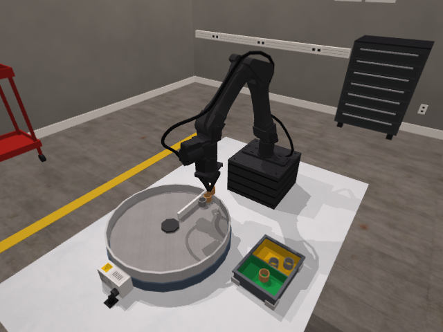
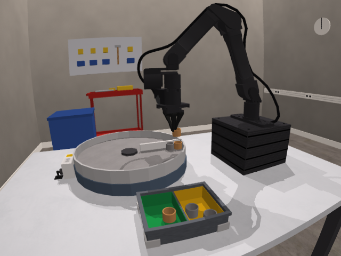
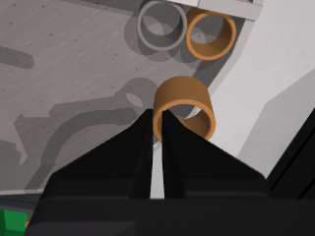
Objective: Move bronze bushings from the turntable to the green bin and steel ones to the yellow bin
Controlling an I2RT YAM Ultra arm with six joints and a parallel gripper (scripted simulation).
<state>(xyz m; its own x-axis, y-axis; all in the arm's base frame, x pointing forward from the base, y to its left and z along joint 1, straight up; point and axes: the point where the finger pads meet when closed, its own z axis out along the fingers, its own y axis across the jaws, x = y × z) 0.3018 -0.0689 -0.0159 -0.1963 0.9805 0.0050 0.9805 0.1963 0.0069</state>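
Pincer [image 3: 157,129] pinches smooth bronze bushing's [image 3: 183,100] thin wall.

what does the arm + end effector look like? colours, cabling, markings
All matte black arm with blocky links on a ribbed black pedestal. Black cable loops outside the links. The end effector has two tapered, wedge-shaped black fingers. No visible markings.

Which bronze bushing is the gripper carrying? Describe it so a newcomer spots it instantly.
Start at the round grey turntable and find its far-right rim, below the black arm's wrist. The gripper pinches the wall of a bronze bushing hanging above that rim. The other bronze bushing and a steel bushing sit on the turntable beside a white bar; only this one is in the air.
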